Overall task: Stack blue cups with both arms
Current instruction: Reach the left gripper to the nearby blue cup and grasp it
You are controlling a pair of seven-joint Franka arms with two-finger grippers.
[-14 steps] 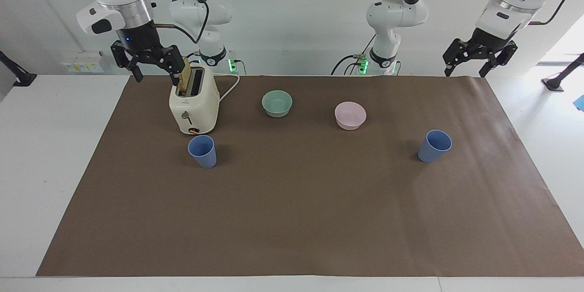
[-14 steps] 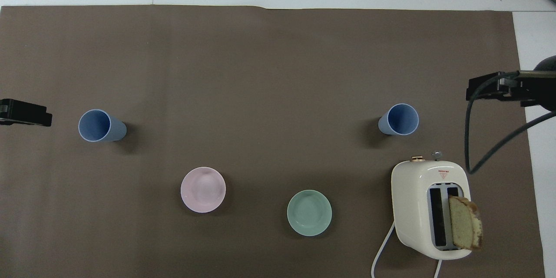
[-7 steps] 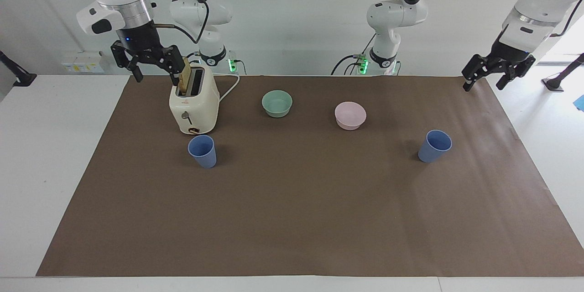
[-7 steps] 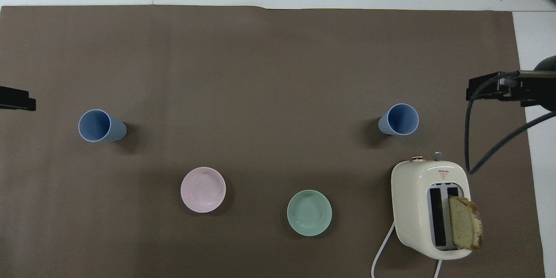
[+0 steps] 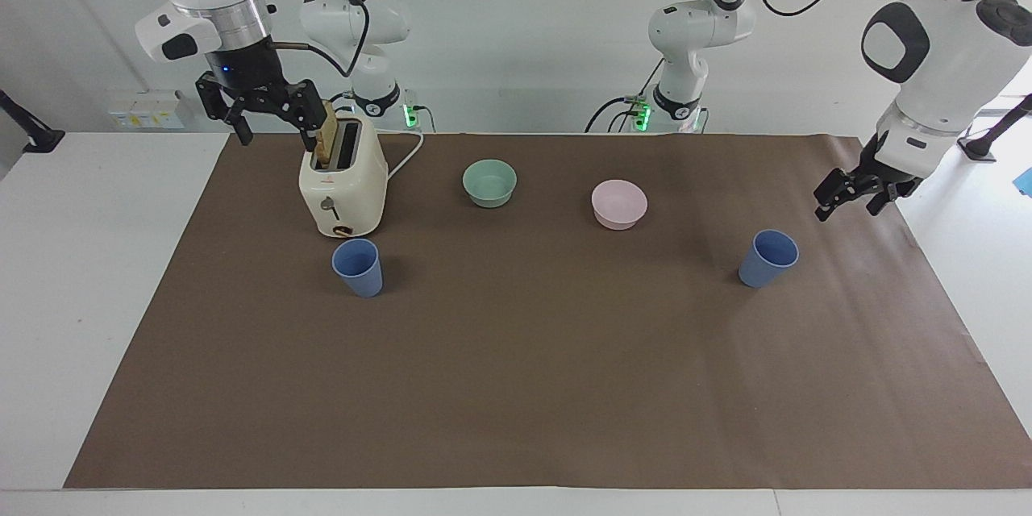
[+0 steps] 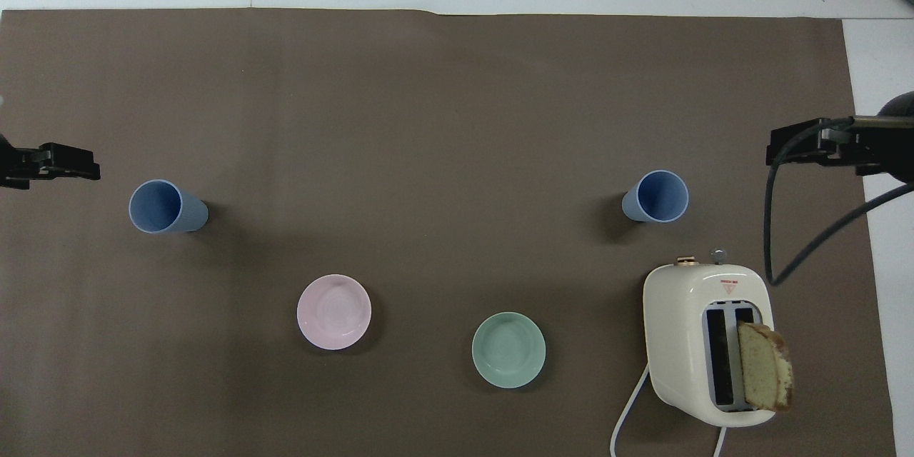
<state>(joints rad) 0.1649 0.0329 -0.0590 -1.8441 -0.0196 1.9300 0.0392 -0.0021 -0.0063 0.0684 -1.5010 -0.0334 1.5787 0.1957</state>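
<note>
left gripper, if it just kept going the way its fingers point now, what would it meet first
Probably the brown paper on the table. The left gripper hangs open, fingers aimed down, above the paper at that arm's end, beside the nearby blue cup and not over it. Depth is hard to judge, so the cup's rim stays a slight possibility.

We see a plain white wall [image 5: 524,32], a white table [image 5: 89,274] under a brown paper sheet [image 5: 524,387], and daylight at one end.

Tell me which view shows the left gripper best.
The facing view: the whole left gripper shows there, hanging open in the air beside the blue cup at its end of the table. The overhead view catches only its black tip at the picture's edge.
</note>
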